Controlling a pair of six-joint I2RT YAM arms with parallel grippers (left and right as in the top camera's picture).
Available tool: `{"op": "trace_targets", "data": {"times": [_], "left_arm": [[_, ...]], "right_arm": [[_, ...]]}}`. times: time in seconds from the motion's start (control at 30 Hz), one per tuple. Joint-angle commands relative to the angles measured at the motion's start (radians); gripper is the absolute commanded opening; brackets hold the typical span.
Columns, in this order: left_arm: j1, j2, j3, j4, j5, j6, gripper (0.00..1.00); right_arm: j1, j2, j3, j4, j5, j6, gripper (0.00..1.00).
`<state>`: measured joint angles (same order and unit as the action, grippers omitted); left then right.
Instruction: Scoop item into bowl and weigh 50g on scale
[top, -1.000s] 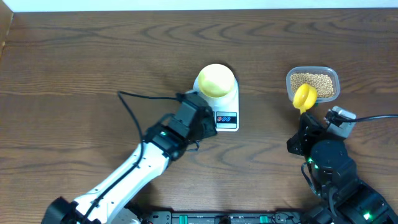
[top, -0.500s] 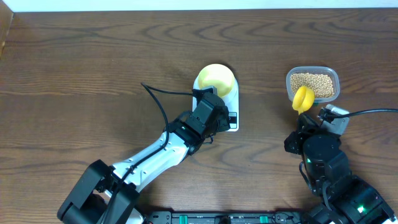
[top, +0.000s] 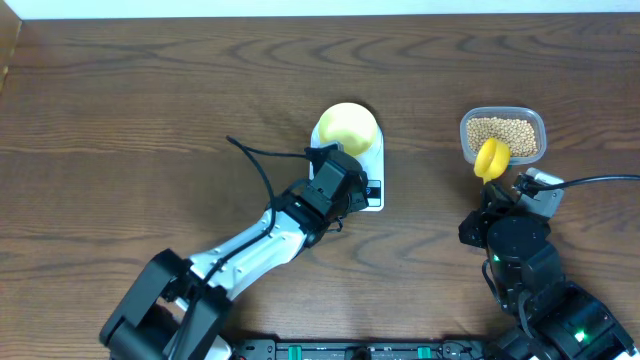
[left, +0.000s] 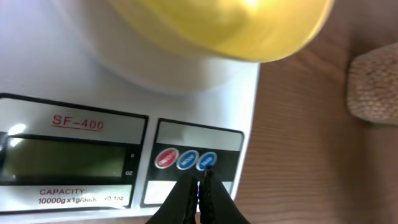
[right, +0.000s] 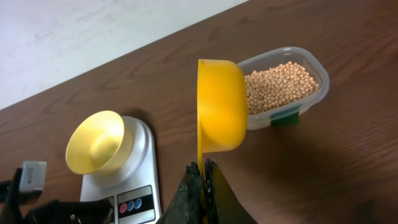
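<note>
Overhead: empty bowl is sitting on scale, left gripper hovering at its front. Left wrist: fingers are meeting tip to tip, aiming at the buttons — a light, straight press should avoid nudging the scale. Right wrist: right gripper is clamping an empty scoop beside the tub of beans.

The bowl is blurred, cut off above.

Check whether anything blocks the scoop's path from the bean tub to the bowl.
Nothing visible. Bare table lies between tub and bowl; the left hand is at the scale's front buttons, off that line.
</note>
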<state>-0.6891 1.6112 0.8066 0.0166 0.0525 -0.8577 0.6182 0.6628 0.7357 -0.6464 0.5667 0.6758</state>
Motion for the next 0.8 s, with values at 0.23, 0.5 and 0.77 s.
{"op": "trace_targets", "data": {"times": [0.23,0.5,0.77], "left_arm": [[0.012,0.054,0.002,0.016,-0.019,-0.039,0.07],[0.012,0.097,0.002,0.048,0.015,-0.046,0.07],[0.024,0.108,0.002,0.057,0.029,-0.046,0.07]], "right_arm": [[-0.004,0.032,0.004,0.0,0.034,-0.012,0.01],[-0.004,0.044,0.004,0.0,0.033,-0.012,0.01],[-0.004,0.044,0.004,0.0,0.033,-0.012,0.01]]}}
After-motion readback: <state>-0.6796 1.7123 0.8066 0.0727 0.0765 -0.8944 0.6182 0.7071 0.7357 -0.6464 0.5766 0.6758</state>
